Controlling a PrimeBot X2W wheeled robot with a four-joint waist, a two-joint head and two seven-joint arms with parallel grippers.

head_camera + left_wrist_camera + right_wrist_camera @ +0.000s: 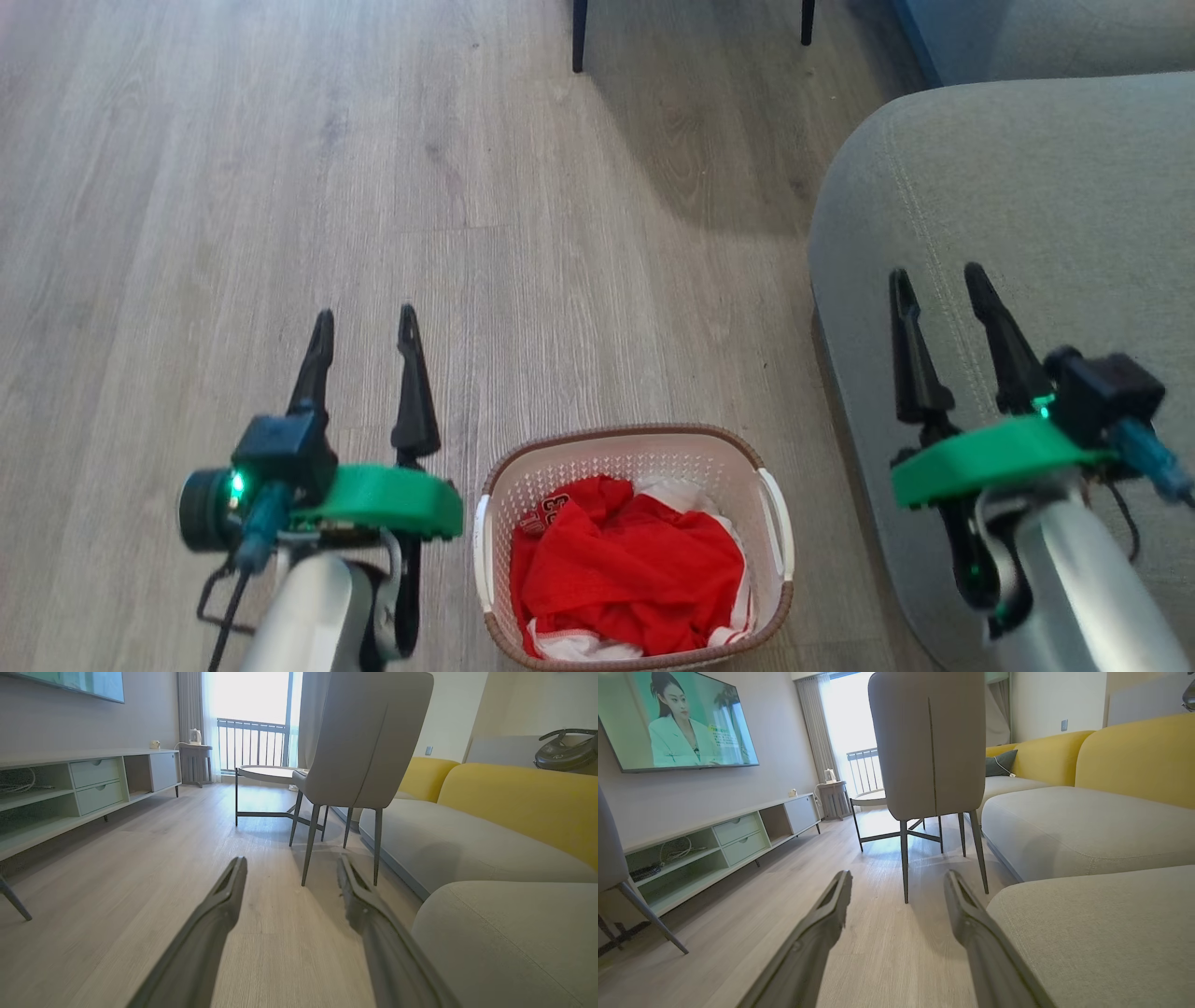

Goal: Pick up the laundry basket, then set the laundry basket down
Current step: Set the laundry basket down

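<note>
beside laundry basket (635, 546) (on floor): left pincer (366, 319), right pincer (938, 277) raised, agape.

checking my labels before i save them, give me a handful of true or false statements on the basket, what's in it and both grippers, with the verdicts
1. The laundry basket stands on the wooden floor. True.
2. The basket is empty. False: red clothing lies in it.
3. The left gripper and right gripper are both open and hold nothing. True.
4. The left gripper is clamped on the basket. False: it is apart from the basket, off to its left.
5. A grey cushion lies to the basket's right. True.
</note>
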